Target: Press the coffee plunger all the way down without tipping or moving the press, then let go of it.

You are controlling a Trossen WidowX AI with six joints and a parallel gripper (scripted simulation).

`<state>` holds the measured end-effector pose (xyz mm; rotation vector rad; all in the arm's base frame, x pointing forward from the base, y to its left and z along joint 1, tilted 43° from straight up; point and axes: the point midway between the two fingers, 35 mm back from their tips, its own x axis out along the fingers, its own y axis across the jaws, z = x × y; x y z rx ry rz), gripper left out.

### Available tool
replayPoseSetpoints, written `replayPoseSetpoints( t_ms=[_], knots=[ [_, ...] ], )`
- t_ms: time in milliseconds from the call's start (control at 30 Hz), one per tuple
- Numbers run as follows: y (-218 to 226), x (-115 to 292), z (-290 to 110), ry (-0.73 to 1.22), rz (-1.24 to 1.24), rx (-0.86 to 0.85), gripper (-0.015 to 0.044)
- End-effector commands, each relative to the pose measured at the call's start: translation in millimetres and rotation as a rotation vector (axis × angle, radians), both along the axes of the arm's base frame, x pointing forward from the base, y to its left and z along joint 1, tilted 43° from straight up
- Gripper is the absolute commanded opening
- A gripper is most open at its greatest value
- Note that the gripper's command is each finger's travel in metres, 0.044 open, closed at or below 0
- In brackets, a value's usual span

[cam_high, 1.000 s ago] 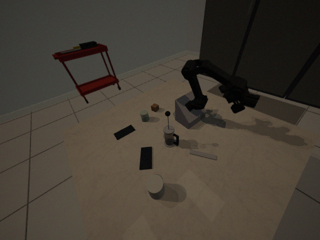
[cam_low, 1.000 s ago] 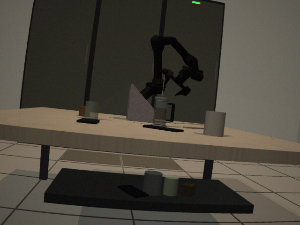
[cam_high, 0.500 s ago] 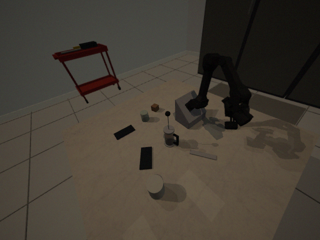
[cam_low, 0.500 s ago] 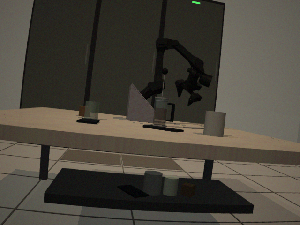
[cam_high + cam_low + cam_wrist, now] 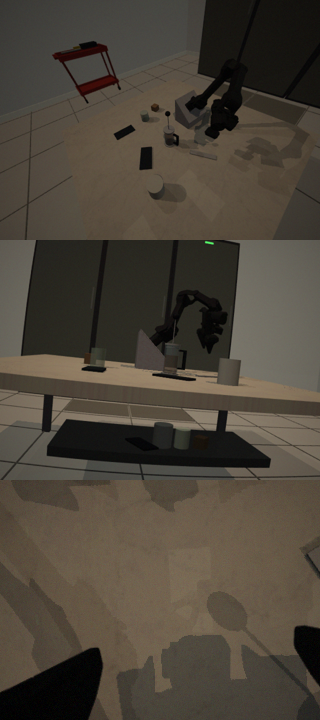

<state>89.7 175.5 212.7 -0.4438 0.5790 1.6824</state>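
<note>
Coffee press (image 5: pixel 170 136), no legible markings

Clear glass press (image 5: pixel 170 136), matt pale wood table (image 5: pixel 232 196)

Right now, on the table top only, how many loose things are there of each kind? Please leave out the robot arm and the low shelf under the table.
French press: 1
Cylinders: 2
Black flat slabs: 2
Brown cube: 1
Pale flat bar: 1
Total: 7
</note>
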Motion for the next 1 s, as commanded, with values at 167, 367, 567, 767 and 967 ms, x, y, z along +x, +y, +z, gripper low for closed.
replayPoseSetpoints(
  t_ms=[167, 367, 567, 767, 967],
  knots=[
    [-44, 75, 3, 0.088, -0.375, 0.038, 0.0440],
    [-95, 113, 2, 0.144, -0.643, 0.099, 0.0440],
    [-156, 135, 1, 0.178, -0.897, 0.175, 0.0440],
    [-210, 142, 0, 0.167, -1.088, 0.231, 0.0440],
    [-227, 142, -2, 0.152, -1.155, 0.222, 0.0440]
  ],
)
